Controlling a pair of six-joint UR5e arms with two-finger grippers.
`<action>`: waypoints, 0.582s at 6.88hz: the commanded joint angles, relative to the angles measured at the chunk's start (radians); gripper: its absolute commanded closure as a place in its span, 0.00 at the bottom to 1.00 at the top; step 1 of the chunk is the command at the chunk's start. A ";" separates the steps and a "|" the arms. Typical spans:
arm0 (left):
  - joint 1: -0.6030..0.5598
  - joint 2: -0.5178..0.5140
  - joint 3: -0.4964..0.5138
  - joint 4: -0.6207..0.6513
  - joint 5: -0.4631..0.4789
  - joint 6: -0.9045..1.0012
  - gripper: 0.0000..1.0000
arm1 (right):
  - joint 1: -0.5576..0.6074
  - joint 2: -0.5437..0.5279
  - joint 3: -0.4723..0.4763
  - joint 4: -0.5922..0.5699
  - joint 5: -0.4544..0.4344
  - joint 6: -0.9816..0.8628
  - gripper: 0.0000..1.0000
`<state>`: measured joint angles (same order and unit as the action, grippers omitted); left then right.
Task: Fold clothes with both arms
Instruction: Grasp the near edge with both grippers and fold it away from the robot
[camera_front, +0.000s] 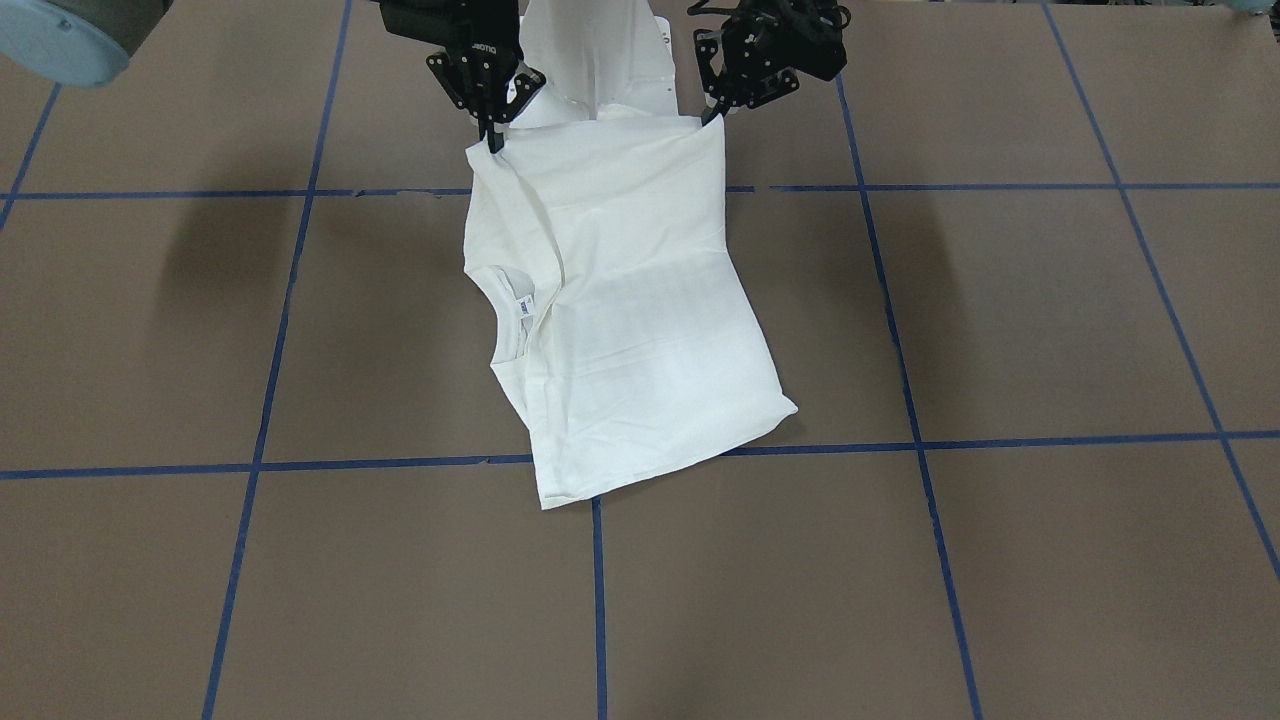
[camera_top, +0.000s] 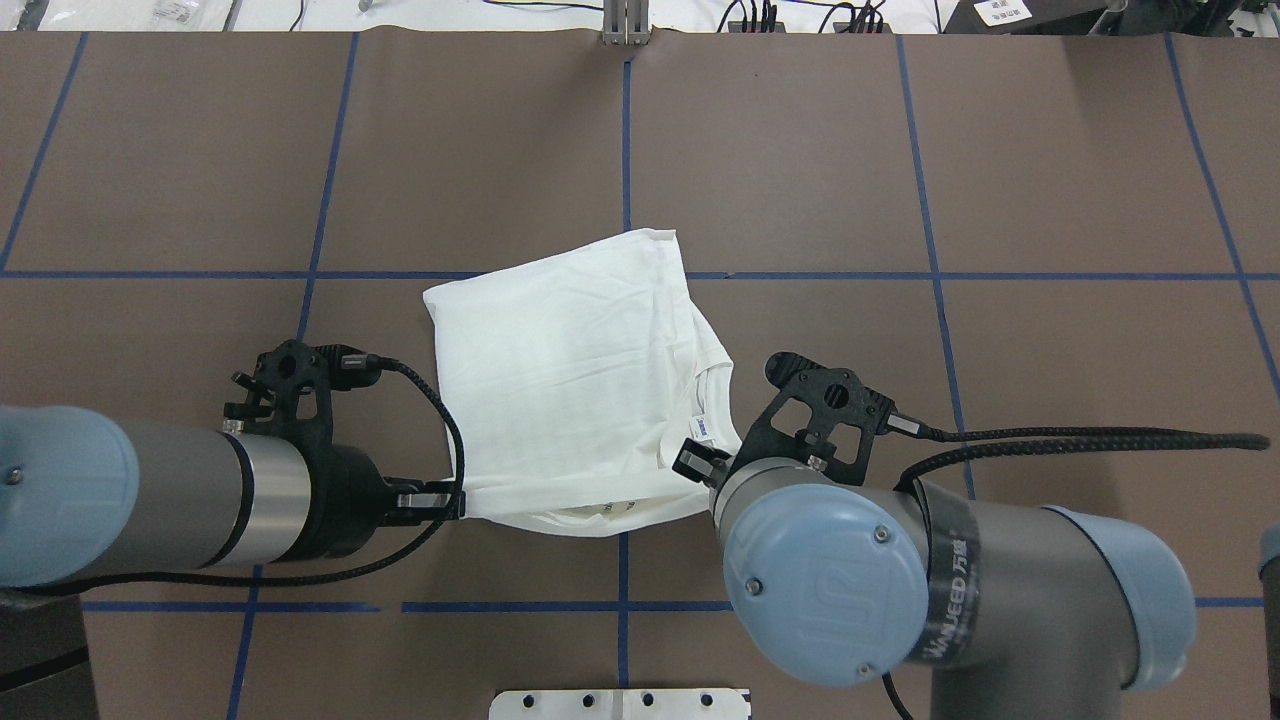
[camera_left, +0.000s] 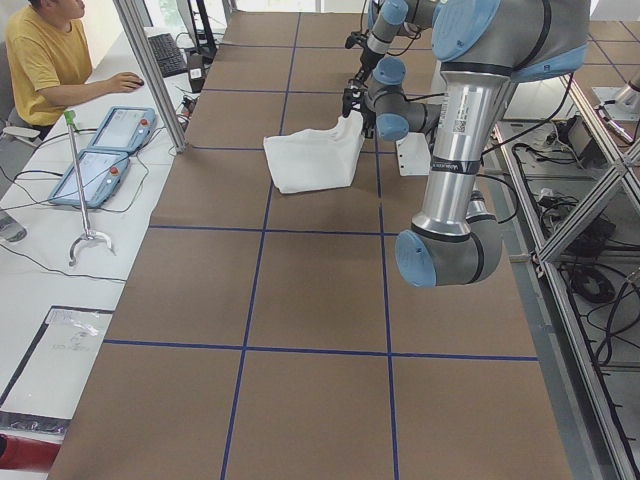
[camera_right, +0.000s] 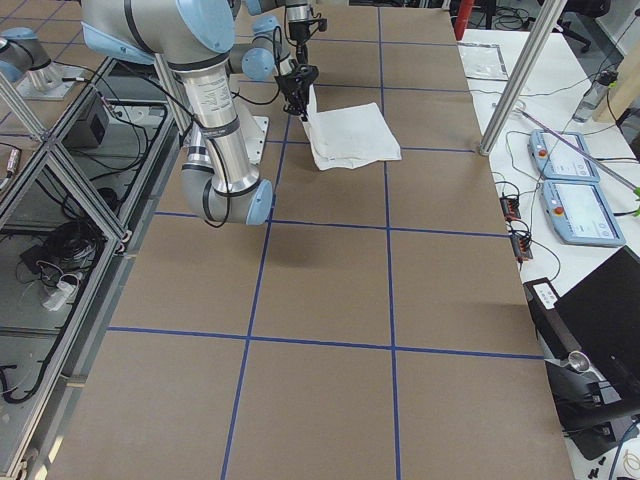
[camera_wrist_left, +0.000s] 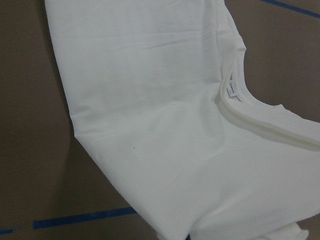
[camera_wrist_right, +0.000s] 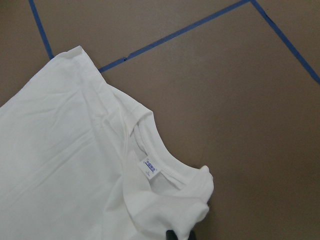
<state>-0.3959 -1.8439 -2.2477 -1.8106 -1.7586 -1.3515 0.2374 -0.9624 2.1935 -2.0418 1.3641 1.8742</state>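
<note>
Exterior front-facing: half-folded white fabric T-shirt (camera_front: 620, 300) straddles the blue tape centre line (camera_front: 598, 600); black two-finger right gripper (camera_front: 492, 140) and left gripper (camera_front: 714, 115), either side of it, are clamped on raised corners. Overhead exterior: grips look shallow; uneven travel could free a corner, skewing the fold.

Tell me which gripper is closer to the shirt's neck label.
Right. The right gripper pinches the T-shirt at its lifted edge, collar side, close to the neck label; the left gripper pinches the opposite corner, across the garment's width.
</note>
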 joint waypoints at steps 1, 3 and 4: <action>-0.165 -0.115 0.168 0.001 -0.033 0.110 1.00 | 0.135 0.060 -0.144 0.087 0.045 -0.087 1.00; -0.273 -0.150 0.293 -0.003 -0.032 0.202 1.00 | 0.228 0.138 -0.263 0.123 0.073 -0.157 1.00; -0.297 -0.182 0.375 -0.010 -0.029 0.221 1.00 | 0.256 0.177 -0.379 0.220 0.073 -0.173 1.00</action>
<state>-0.6493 -1.9932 -1.9663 -1.8145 -1.7891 -1.1662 0.4501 -0.8348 1.9369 -1.9082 1.4317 1.7303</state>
